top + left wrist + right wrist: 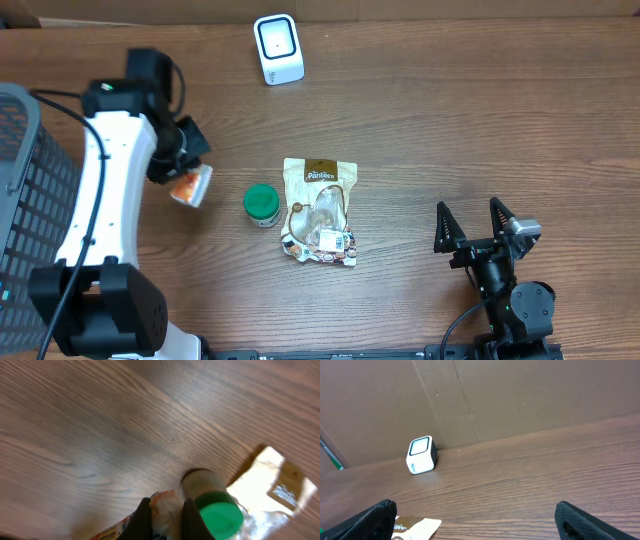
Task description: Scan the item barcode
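Small orange-and-white packet [192, 186], tilted, clamped in left gripper [183, 172], white cube scanner [278, 48] upright, window facing up, far side, well apart.

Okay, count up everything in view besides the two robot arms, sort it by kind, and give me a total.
White scanner: 1
Bags: 2, the snack pouch lying on the table and the small packet held in the left tool
Green-lidded jar: 1
Dark basket: 1
Total: 5

even bright light; left wrist view motion-blurred
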